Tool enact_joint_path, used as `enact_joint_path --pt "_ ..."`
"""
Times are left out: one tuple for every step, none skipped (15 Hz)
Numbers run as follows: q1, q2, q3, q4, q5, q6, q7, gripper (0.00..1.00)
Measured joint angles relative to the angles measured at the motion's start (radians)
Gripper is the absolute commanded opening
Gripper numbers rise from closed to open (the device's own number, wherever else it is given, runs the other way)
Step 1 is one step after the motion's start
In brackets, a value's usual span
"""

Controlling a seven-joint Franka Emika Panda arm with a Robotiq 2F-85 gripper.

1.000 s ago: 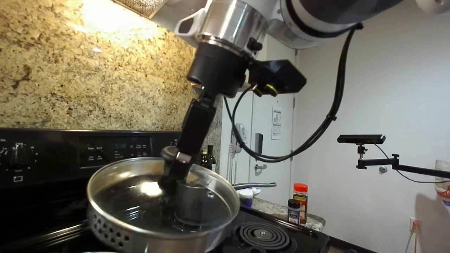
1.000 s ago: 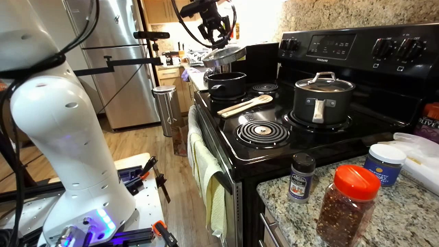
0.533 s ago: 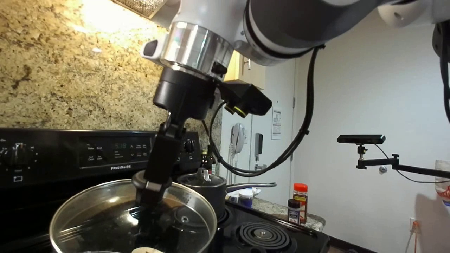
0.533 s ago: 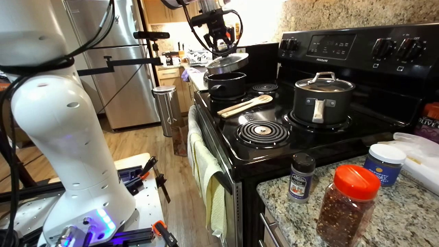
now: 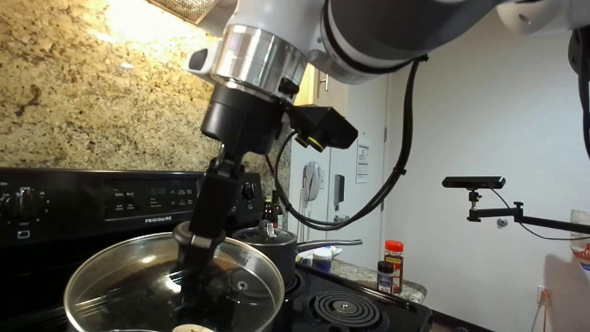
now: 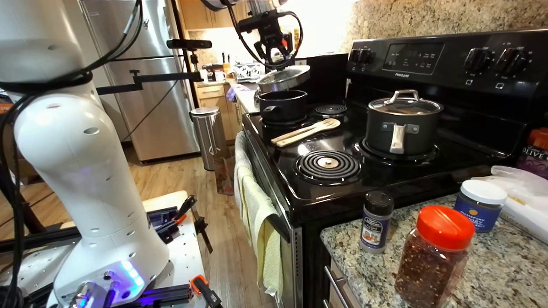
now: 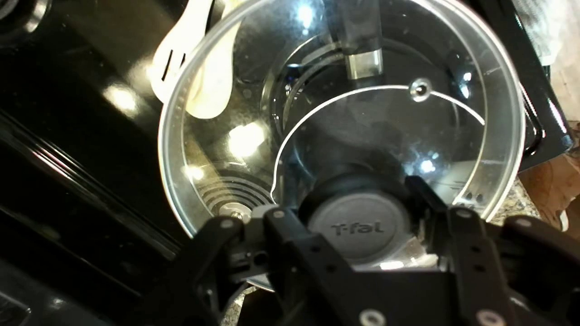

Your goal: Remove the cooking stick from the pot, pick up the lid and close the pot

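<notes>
My gripper (image 7: 358, 217) is shut on the dark round knob of the glass lid (image 7: 385, 127), with a finger on either side. In an exterior view the lid (image 6: 284, 78) hangs tilted over the black pot (image 6: 282, 109), one side higher. Whether its low edge touches the pot's rim, I cannot tell. Through the glass, the wrist view shows the pot's rim as a thin bright arc, off-centre under the lid. Two pale wooden utensils, the cooking stick (image 6: 310, 132) among them, lie on the stove beside the pot, outside it.
A saucepan (image 6: 402, 128) with its own glass lid stands on another burner (image 6: 329, 167)'s far side. Spice jars (image 6: 436, 252) sit on the granite counter. The stove's control panel (image 6: 413, 57) rises behind, and a towel (image 6: 261, 222) hangs in front.
Over the last second the arm has carried the lid lower and across, over the pot. In the latest half second it has hardly moved, and the knob stays gripped.
</notes>
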Motion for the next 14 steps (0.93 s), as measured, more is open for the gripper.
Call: enact_joint_path --pt "0.0 0.0 0.0 0.0 0.0 0.0 0.0 0.35" --pt "0.0 0.002 0.0 0.0 0.0 -0.001 0.0 0.35" --pt "0.0 0.006 0.0 0.0 0.0 -0.001 0.0 0.35" --pt "0.001 0.013 0.0 0.002 -0.003 -0.001 0.0 0.35" --pt "0.005 0.022 0.0 0.009 -0.011 -0.001 0.0 0.35" --pt "0.011 0.033 0.001 0.021 -0.024 -0.001 -0.001 0.35" --pt "0.019 0.048 0.003 0.039 -0.039 -0.004 -0.004 0.35" --pt "0.029 0.065 0.004 0.062 -0.056 -0.009 -0.008 0.35" --pt "0.039 0.083 0.006 0.088 -0.072 -0.016 -0.013 0.35" --pt "0.05 0.102 0.008 0.117 -0.086 -0.029 -0.019 0.35" --pt "0.061 0.123 0.009 0.145 -0.092 -0.041 -0.03 0.35" --pt "0.07 0.143 0.01 0.173 -0.093 -0.053 -0.044 0.35" --pt "0.078 0.165 0.01 0.2 -0.093 -0.065 -0.058 0.35" --pt "0.084 0.186 0.011 0.225 -0.093 -0.075 -0.071 0.35"
